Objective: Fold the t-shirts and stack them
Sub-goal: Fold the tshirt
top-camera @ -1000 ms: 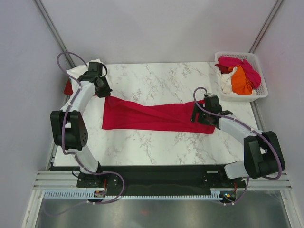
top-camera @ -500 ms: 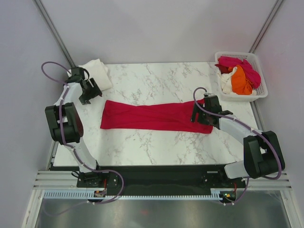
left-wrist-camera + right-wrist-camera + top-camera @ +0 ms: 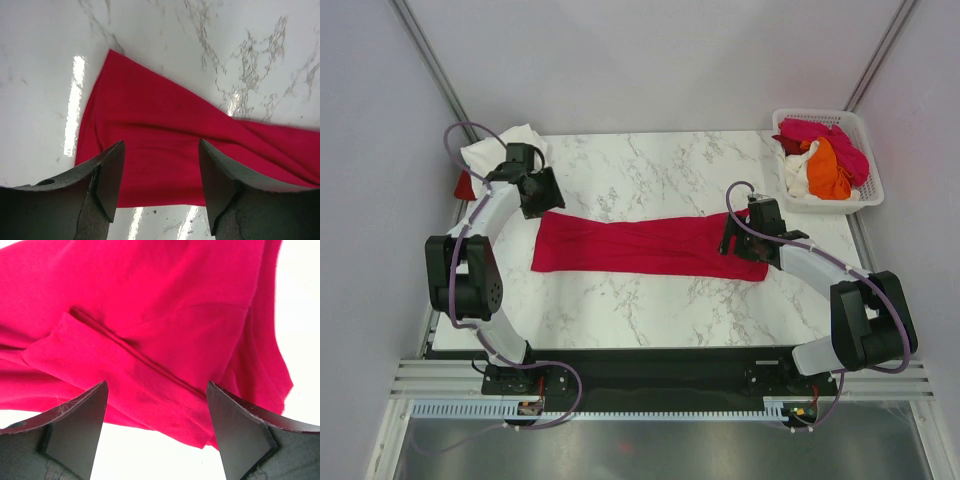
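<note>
Crimson t-shirt (image 3: 645, 247): folded to a long band, flat on the worktop (image 3: 650, 180) at centre, running 9 to 3 o'clock.
Left pincer (image 3: 160, 145): at 10 o'clock, jaws parted, holding nothing, over the band's left end.
Right pincer (image 3: 156, 385): at 3 o'clock, jaws spread, holding nothing, over a hemmed flap at the right end.
Cream-white t-shirt (image 3: 505, 145): folded, 10 o'clock corner.
Basket (image 3: 873, 170): 2 o'clock, off the worktop's corner, holding pink t-shirt (image 3: 815, 130), orange t-shirt (image 3: 830, 170), white t-shirt (image 3: 797, 175).
</note>
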Controlling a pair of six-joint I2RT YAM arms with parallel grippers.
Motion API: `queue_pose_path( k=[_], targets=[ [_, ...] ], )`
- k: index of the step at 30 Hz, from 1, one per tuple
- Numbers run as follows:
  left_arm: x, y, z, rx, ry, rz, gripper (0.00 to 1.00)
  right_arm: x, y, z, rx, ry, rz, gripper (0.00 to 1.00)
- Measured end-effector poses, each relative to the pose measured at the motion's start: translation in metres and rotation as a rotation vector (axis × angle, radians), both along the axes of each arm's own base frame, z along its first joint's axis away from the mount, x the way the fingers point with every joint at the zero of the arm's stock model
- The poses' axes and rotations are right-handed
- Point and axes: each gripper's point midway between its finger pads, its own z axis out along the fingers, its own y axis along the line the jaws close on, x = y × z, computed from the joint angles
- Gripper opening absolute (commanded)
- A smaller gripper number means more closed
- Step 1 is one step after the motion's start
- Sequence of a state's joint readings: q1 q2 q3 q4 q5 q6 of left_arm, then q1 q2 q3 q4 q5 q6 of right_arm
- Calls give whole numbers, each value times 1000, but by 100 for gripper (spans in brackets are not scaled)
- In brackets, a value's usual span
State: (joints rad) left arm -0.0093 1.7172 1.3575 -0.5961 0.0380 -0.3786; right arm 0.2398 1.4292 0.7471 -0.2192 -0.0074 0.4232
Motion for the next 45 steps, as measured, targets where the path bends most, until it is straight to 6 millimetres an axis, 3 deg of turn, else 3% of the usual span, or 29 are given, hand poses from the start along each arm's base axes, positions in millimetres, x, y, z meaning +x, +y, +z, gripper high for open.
queue_pose_path(
  k=[5, 9, 13, 20, 23, 26, 28, 30, 34, 36, 39, 41, 43, 45],
  targets=[
    [-15, -36, -56, -4, 149, -63, 66, 14, 7, 4, 21, 0, 3, 89],
    [-36, -38, -96, -3, 267, -40, 63, 40, 14, 0, 25, 11, 1, 90],
    [-40, -37, -97, -19, 257, -3, 62, 63, 20, -20, 15, 64, -6, 91],
    [-68, -38, -97, -29, 238, 37, 59, 154, 47, -16, 53, 33, 4, 92],
    [-96, -47, -97, -35, 258, 16, 59, 208, 67, -12, 90, 7, 24, 94],
    [-139, -72, -98, -63, 285, -41, 61, 271, 98, -4, 190, -71, 82, 97],
    [-181, -105, -97, -88, 307, -139, 61, 308, 126, 2, 310, -141, 134, 98],
    [-224, -138, -96, -90, 330, -282, 65, 329, 153, 7, 460, -210, 181, 98],
    [-300, -208, -65, -202, 373, -473, 68, 335, 183, 17, 688, -273, 250, 98],
    [-312, -233, -39, -265, 350, -517, 71, 331, 191, 22, 750, -278, 276, 98],
    [-304, -267, 17, -371, 251, -559, 79, 323, 195, 36, 785, -293, 318, 98],
    [-292, -278, 53, -414, 166, -568, 81, 312, 193, 48, 779, -281, 324, 98],
    [-278, -280, 82, -416, 89, -569, 81, 298, 187, 73, 760, -278, 318, 98],
    [-258, -273, 105, -388, 9, -553, 79, 280, 175, 112, 733, -304, 309, 98]
  ],
)
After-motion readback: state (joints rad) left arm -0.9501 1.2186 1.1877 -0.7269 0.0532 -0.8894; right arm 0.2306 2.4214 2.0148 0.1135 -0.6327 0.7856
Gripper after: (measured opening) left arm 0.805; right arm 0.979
